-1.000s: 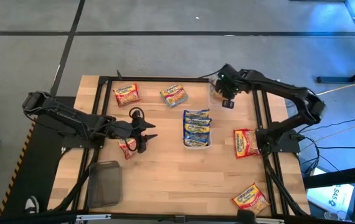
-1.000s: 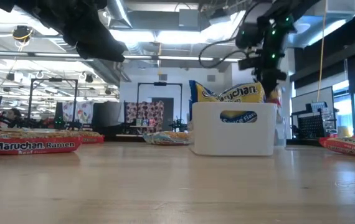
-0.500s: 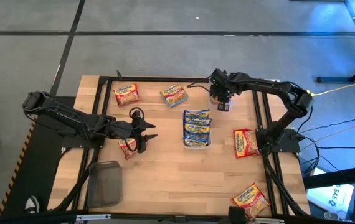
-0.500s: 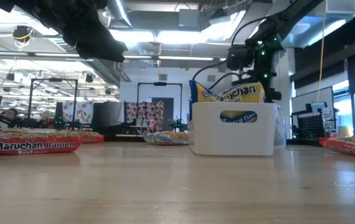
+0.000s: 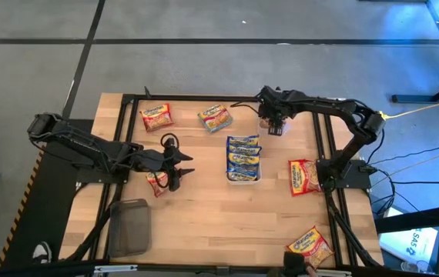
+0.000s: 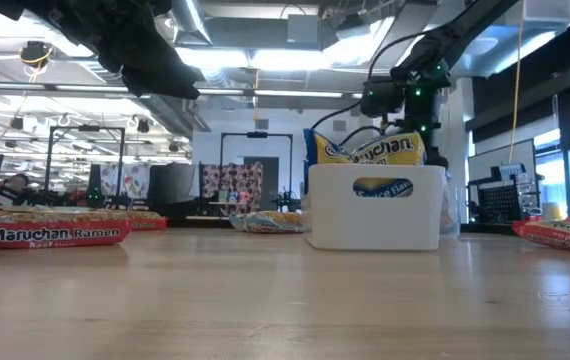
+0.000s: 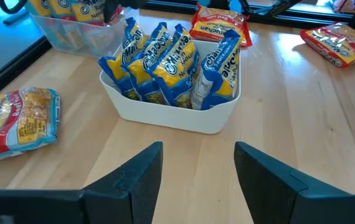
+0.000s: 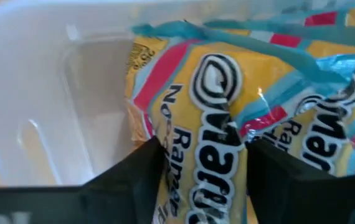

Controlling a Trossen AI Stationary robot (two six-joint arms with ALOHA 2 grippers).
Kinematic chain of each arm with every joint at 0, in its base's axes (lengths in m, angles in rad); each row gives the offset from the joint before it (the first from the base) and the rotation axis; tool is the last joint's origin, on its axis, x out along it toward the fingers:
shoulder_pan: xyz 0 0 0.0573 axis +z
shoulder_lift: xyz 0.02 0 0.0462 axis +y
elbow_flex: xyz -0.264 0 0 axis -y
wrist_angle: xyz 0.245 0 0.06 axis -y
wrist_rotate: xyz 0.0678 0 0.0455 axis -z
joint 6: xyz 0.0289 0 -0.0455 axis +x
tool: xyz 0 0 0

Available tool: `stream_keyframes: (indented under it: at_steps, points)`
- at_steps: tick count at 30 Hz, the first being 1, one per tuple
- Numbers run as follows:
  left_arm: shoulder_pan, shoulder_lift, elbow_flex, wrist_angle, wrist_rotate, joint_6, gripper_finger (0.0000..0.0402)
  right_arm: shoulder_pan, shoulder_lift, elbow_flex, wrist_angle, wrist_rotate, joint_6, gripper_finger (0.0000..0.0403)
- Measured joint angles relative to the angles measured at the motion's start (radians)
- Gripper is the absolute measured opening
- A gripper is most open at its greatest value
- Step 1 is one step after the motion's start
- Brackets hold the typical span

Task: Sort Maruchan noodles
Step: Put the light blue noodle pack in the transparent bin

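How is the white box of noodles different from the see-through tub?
The white tray has solid white walls; the clear tub is see-through. The tray's packets have blue borders and stand upright; the packet in the tub shows pink and light blue. The tray sits mid-table, the tub nearer the far edge. Both hold Maruchan noodles.

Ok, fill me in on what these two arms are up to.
They are sorting ramen packets. The right end effector is over the clear tub at the table's far edge, with a pink-trimmed packet between its fingers. The white tray mid-table holds blue packets. The left end effector hangs open near a loose packet; others lie scattered.
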Motion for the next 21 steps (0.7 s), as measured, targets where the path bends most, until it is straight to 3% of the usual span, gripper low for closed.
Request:
stream_keyframes:
  at_steps: [9, 14, 18, 21]
  points:
    - [0.000, 0.000, 0.000, 0.000, -0.003, 0.000, 0.0194, 0.036, -0.006, 0.149, -0.237, 0.019, 0.041, 0.0218]
    - [0.000, 0.000, 0.000, 0.060, -0.006, 0.022, 0.0194, 0.088, -0.008, 0.275, -0.400, -0.045, 0.223, 0.0218]
    - [0.021, 0.009, 0.000, 0.134, -0.060, 0.040, 0.0194, 0.163, -0.072, 0.254, -0.399, -0.160, 0.356, 0.0218]
    - [0.085, 0.052, 0.001, 0.176, -0.080, 0.033, 0.0194, 0.254, -0.138, 0.170, -0.310, -0.148, 0.418, 0.0218]
